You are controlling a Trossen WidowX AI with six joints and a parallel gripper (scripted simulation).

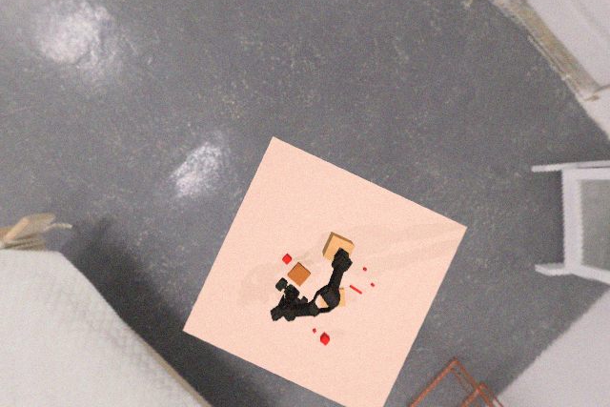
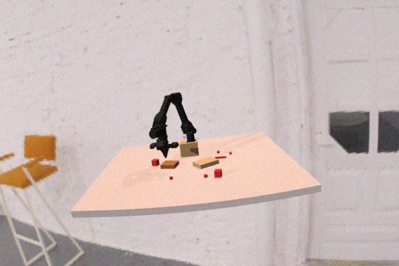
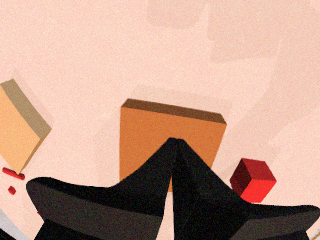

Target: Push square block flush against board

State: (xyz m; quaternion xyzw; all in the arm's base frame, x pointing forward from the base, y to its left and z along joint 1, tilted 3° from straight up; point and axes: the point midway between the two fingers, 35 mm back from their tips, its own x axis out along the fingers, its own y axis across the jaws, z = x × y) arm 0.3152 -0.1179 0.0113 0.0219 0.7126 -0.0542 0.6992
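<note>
The square block (image 1: 298, 274) (image 2: 169, 164) (image 3: 150, 130) is orange-brown and lies flat on the table. The board (image 1: 342, 297) (image 2: 206, 162) (image 3: 15, 135) is a light wooden slab, also flat; the arm hides much of it in the top view. A gap separates block and board, and their sides are turned at an angle to each other. My gripper (image 2: 165, 156) (image 3: 175, 144) is shut and empty. Its tips point down, close to the block; in the wrist view they overlap its near part. Whether they touch it is unclear.
A red cube (image 1: 286, 258) (image 2: 155, 162) (image 3: 253, 180) lies close beside the block. Another red cube (image 1: 324, 338) (image 2: 217, 173) lies past the board. A red rod (image 1: 355, 289) (image 2: 221, 157) (image 3: 13, 174) and several tiny red cubes lie around. The arm stands at a wooden box (image 2: 188, 148).
</note>
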